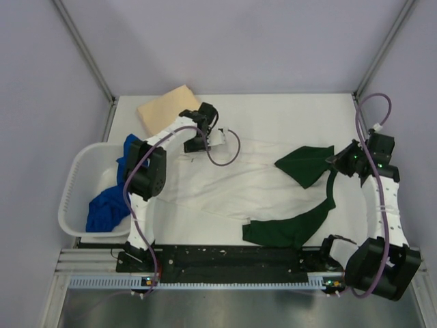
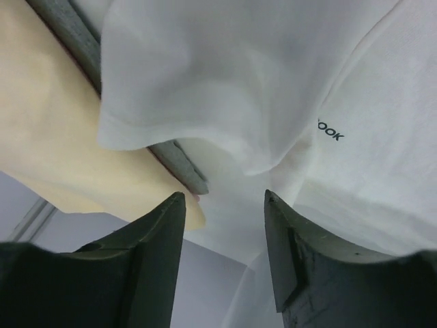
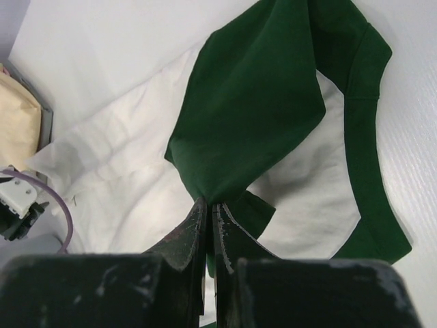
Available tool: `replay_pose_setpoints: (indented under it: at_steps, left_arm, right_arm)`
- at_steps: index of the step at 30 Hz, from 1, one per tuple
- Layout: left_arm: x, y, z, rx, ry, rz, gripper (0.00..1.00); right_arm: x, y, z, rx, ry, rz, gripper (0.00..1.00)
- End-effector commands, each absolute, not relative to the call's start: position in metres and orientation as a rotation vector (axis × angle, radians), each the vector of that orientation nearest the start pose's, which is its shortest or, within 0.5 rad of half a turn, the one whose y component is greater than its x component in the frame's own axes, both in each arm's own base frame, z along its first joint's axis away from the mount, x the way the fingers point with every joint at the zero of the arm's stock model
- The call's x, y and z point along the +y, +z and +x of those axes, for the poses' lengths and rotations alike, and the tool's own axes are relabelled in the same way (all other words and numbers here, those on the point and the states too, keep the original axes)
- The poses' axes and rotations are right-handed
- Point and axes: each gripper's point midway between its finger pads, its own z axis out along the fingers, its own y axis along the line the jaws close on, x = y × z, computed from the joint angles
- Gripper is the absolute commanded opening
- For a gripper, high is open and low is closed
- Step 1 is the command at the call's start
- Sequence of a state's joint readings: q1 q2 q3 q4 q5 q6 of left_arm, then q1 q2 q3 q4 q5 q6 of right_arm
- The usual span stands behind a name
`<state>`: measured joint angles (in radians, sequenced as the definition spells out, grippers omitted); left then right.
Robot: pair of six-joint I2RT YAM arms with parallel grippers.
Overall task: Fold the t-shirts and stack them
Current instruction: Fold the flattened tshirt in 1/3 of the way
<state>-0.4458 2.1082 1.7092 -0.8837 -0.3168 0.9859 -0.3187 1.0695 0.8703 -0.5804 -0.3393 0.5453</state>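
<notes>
The white t-shirt [image 1: 232,181] with dark green sleeves lies spread across the table. My right gripper [image 1: 336,161] is shut on the upper green sleeve [image 1: 307,164]. In the right wrist view the closed fingertips [image 3: 210,203] pinch a gathered point of that sleeve [image 3: 252,102]. My left gripper [image 1: 207,140] is at the shirt's far left corner. Its jaws [image 2: 224,196] are open, with the white hem [image 2: 205,89] just beyond the tips and not gripped. The folded tan t-shirt [image 1: 167,106] lies at the back left and shows in the left wrist view [image 2: 48,116]. Blue t-shirts [image 1: 109,205] hang in the basket.
The white plastic basket [image 1: 74,201] stands at the left table edge. The second green sleeve [image 1: 290,225] lies near the front rail. A purple cable [image 1: 229,154] loops from the left wrist over the shirt. Walls enclose the back and sides.
</notes>
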Motion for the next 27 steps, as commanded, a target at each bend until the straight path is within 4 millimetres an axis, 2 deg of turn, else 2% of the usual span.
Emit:
replay_pose_setpoints:
  at_steps: [1,4,6,8,11,12,15,18,20,24,27]
  left_arm:
    - [-0.142,0.125,0.453,2.16,0.457,1.731,0.58]
    - [-0.188,0.168,0.446,2.005,0.367,1.708,0.62]
    - [-0.235,0.187,0.431,1.859,0.277,1.745,0.62]
    - [-0.295,0.198,0.407,1.699,0.127,1.773,0.61]
    - [-0.382,0.199,0.354,1.517,-0.256,1.817,0.52]
    - [-0.408,0.191,0.336,1.479,-0.376,1.84,0.51]
    - [-0.47,0.179,0.294,1.383,-0.643,1.859,0.51]
    - [-0.514,0.168,0.277,1.313,-0.768,1.834,0.54]
    - [-0.535,0.155,0.271,1.302,-0.823,1.824,0.56]
    - [-0.561,0.124,0.261,1.3,-0.877,1.819,0.57]
    - [-0.576,0.105,0.272,1.353,-0.828,1.768,0.58]
  right_arm:
    - [-0.018,0.173,0.311,2.133,0.544,0.826,0.0]
    - [-0.023,0.166,0.324,2.13,0.543,0.848,0.0]
    - [-0.031,0.159,0.337,2.126,0.528,0.877,0.0]
    - [-0.036,0.151,0.349,2.127,0.522,0.905,0.0]
    - [-0.045,0.133,0.36,2.147,0.493,0.948,0.0]
    - [-0.046,0.127,0.362,2.158,0.484,0.957,0.0]
    - [-0.049,0.113,0.363,2.193,0.47,0.97,0.0]
    - [-0.049,0.108,0.362,2.203,0.467,0.973,0.0]
    - [-0.048,0.107,0.361,2.205,0.468,0.972,0.0]
    - [-0.047,0.105,0.359,2.209,0.47,0.974,0.0]
    - [-0.045,0.103,0.356,2.215,0.477,0.974,0.0]
